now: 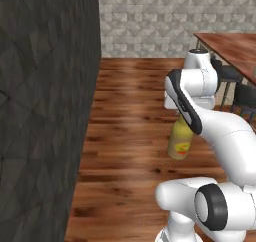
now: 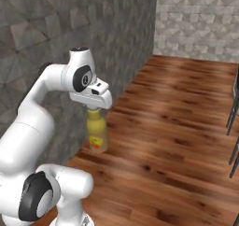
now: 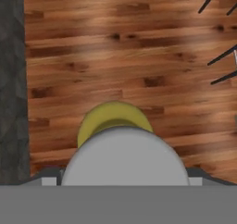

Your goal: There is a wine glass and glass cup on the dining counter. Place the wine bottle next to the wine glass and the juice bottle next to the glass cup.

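Observation:
The juice bottle (image 2: 97, 132), yellow with a pale red-marked label, hangs upright above the wood floor. My gripper (image 2: 95, 109) is shut on its neck from above. In the left base view the juice bottle (image 1: 180, 141) shows below my forearm, which partly hides the hand. Seen from the hand, the juice bottle (image 3: 114, 119) has its yellow shoulder behind its grey cap. A corner of the dining counter (image 1: 232, 45) lies at the far right. The wine bottle, wine glass and glass cup are out of view.
A dark stone wall (image 1: 45, 111) runs close along my left side; the same wall (image 2: 70, 33) stands just behind the bottle. Dark stools (image 1: 231, 76) stand beside the counter, and stool legs (image 2: 232, 113) show at the right edge. Wood floor (image 2: 177, 127) stretches ahead.

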You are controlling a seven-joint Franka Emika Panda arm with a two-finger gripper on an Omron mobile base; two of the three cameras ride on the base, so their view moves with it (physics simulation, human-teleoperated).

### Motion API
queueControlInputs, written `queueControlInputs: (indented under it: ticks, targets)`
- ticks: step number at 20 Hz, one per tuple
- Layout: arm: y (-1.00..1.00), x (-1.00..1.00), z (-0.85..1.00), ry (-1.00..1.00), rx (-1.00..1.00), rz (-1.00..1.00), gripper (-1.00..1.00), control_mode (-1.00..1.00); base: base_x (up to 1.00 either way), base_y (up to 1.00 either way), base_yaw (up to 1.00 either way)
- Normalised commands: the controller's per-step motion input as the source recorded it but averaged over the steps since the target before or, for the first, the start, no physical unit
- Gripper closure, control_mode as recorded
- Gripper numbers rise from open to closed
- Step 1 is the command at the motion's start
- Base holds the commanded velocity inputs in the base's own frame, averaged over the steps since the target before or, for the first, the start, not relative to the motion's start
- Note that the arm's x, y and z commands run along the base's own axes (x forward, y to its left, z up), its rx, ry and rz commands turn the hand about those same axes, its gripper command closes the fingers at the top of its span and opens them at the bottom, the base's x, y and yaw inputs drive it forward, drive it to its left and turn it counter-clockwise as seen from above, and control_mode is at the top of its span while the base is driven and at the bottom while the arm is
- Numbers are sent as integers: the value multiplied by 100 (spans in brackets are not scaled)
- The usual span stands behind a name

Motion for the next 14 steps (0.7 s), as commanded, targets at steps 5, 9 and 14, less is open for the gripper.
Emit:
queueControlInputs:
  ticks: [5, 9, 14]
  targets:
    - [0, 0, 0, 0, 0, 0, 100, 100, 64, 9, -39]
    - [0, 0, 0, 0, 0, 0, 100, 100, 61, 10, -43]
    - [0, 0, 0, 0, 0, 0, 100, 100, 60, 16, -45]
